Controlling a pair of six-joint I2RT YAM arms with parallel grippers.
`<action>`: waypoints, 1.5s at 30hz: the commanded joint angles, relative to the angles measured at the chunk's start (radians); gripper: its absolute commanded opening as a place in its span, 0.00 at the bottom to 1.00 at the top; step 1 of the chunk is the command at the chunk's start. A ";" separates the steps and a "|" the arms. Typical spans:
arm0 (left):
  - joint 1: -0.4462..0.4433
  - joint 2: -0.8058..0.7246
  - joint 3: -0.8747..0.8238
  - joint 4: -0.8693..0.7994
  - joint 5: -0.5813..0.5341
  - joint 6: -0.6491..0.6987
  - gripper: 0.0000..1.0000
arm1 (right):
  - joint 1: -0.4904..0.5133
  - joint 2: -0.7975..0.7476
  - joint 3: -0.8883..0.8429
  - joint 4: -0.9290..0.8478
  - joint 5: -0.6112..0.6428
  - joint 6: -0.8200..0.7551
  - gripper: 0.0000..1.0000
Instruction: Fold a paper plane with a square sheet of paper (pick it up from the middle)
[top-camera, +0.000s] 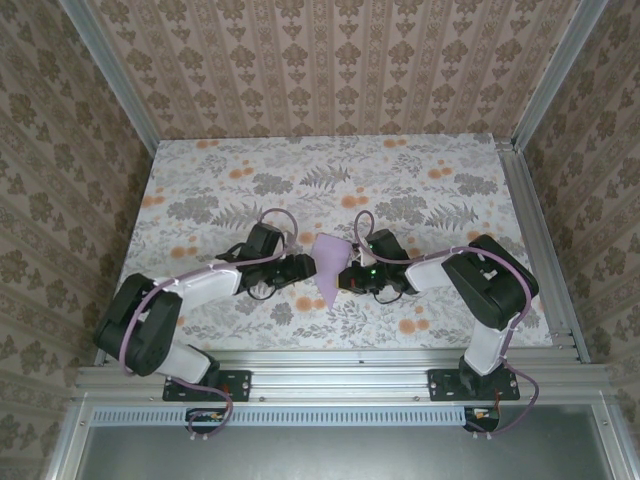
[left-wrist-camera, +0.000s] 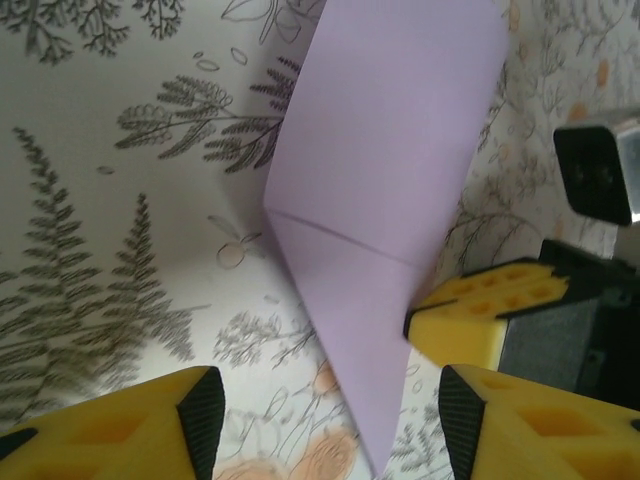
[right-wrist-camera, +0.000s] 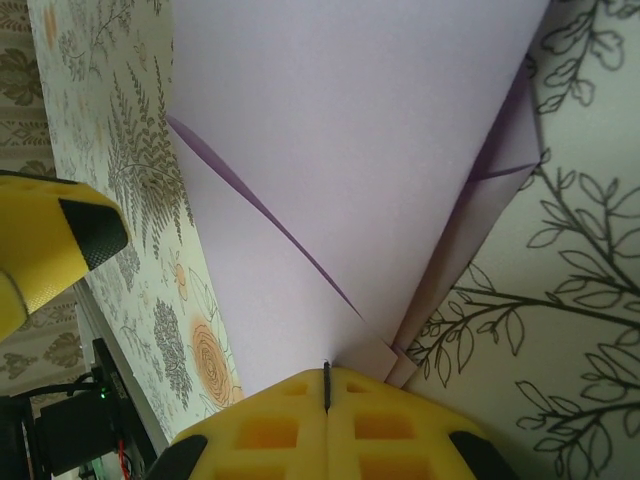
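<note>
Pinching paper plane: right hand.

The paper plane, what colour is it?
The paper plane is plain pale lilac, best seen from the right wrist view.

The paper plane, a folded piece of pale lilac paper, is shown against the floral tabletop and tapers to a point at the lower edge. A straight crease is carried across its middle. The point is located between the yellow fingers of the left gripper, which are held apart and clear of it. Its right edge is met by the right gripper.
</note>
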 joint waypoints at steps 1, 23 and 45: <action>-0.012 0.036 -0.018 0.119 -0.047 -0.106 0.58 | -0.019 0.044 -0.046 -0.116 0.074 -0.017 0.00; -0.023 0.177 0.055 0.233 -0.031 -0.144 0.33 | -0.021 0.044 -0.025 -0.158 0.076 -0.033 0.00; -0.047 0.169 0.175 -0.107 -0.100 0.077 0.03 | -0.021 -0.005 0.068 -0.252 0.093 -0.050 0.00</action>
